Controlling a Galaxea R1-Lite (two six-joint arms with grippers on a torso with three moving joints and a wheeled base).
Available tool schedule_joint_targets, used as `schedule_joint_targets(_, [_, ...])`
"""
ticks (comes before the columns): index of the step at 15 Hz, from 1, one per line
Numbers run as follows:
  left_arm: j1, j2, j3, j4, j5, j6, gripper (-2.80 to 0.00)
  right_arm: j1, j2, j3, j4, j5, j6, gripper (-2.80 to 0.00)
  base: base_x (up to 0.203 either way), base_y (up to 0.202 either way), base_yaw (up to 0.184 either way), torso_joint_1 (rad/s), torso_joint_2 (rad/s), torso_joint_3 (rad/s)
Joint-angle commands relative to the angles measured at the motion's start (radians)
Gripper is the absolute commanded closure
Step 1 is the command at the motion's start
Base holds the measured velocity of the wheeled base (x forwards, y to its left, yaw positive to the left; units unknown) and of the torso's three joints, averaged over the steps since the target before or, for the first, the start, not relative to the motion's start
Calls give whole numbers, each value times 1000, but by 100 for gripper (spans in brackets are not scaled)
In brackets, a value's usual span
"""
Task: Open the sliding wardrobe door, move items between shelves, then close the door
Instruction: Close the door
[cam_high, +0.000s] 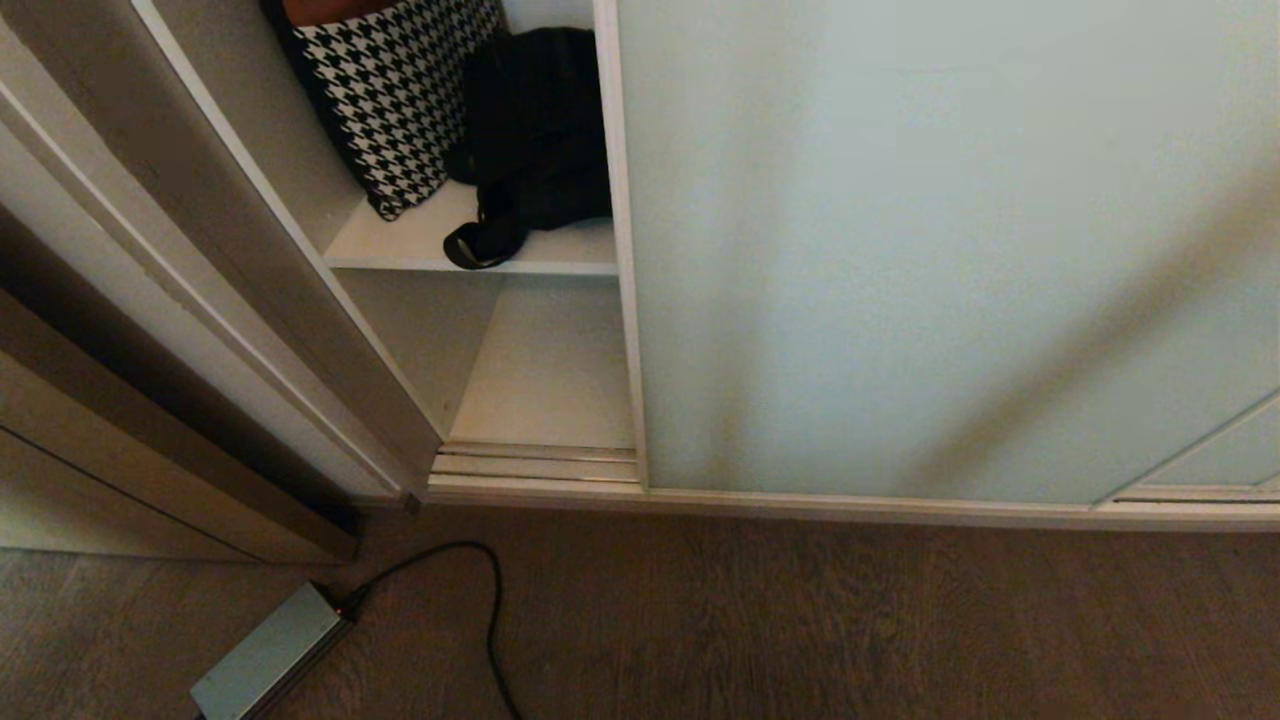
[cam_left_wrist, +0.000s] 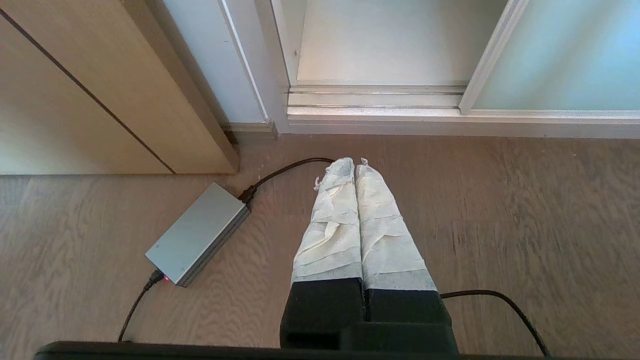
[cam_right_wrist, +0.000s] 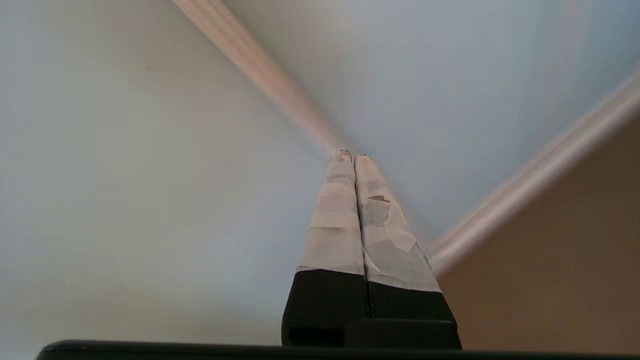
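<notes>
The right end effector (cam_right_wrist: 352, 156), fingers pressed together and empty, is pointing close at the door (cam_high: 940, 250), a smooth frosted glass panel that is likely heavy and slippery; its slim cream frame (cam_right_wrist: 260, 70), just ahead of the tips, is looking like the best purchase. The soft cushion (cam_high: 395, 90) and floppy bag (cam_high: 535, 130) are sitting on the upper shelf (cam_high: 400, 245). The left end effector (cam_left_wrist: 354, 162), also closed and empty, is hanging over the floor (cam_left_wrist: 525, 210)
</notes>
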Motion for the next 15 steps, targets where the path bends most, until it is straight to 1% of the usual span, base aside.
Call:
schedule_joint_targets(1, [0, 1, 0, 0, 0, 1, 0, -22, 102, -23, -22, 129, 88, 0, 0, 0, 0, 0, 0, 0])
schedule_joint_targets(4, [0, 1, 0, 0, 0, 1, 0, -17, 133, -13, -22, 190, 214, 0, 0, 0, 0, 0, 0, 0])
schedule_joint_targets(5, [0, 1, 0, 0, 0, 0, 0, -9, 136, -1, -21, 199, 223, 0, 0, 0, 0, 0, 0, 0])
schedule_joint_targets(8, [0, 0, 0, 0, 0, 1, 0, 56, 158, 53, -30, 201, 218, 0, 0, 0, 0, 0, 0, 0])
schedule_joint_targets(10, [0, 1, 0, 0, 0, 1, 0, 86, 180, 55, -30, 200, 217, 0, 0, 0, 0, 0, 0, 0])
schedule_joint_targets(15, [0, 1, 0, 0, 0, 1, 0, 131, 228, 47, -32, 196, 216, 0, 0, 0, 0, 0, 0, 0])
